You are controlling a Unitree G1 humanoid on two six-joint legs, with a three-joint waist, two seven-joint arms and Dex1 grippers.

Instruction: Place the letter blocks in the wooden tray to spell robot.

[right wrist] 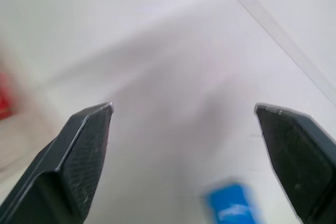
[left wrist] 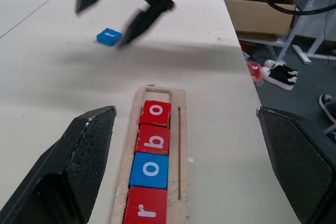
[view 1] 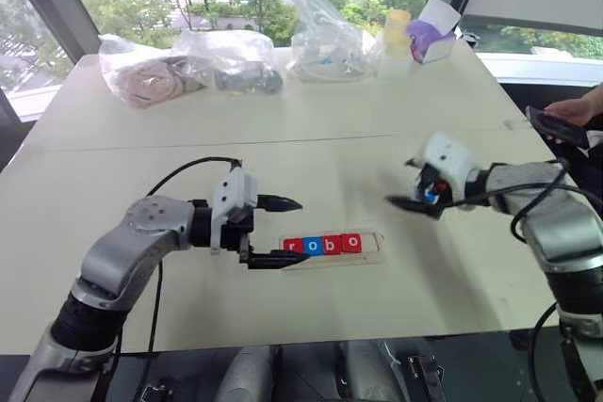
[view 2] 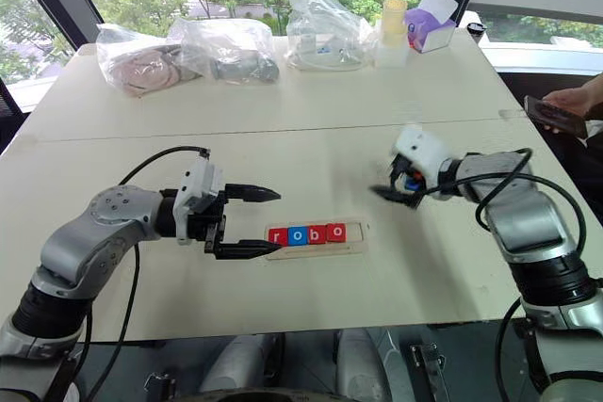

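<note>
In the wooden tray (view 1: 332, 249) near the front of the tabletop (view 1: 311, 162), four letter blocks (view 1: 322, 245) in a row from its left end, right end bare; fifth block (left wrist: 109, 36) well right and farther back; bags (view 1: 188, 61) along the far edge.

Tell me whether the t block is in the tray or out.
Out: the blue t block lies on the table, beyond the wooden tray.

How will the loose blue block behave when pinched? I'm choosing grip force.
The blue block looks rigid and flat, so it probably won't roll or tip. Being small, it is likely light. On the smooth table it may slide if nudged.
</note>
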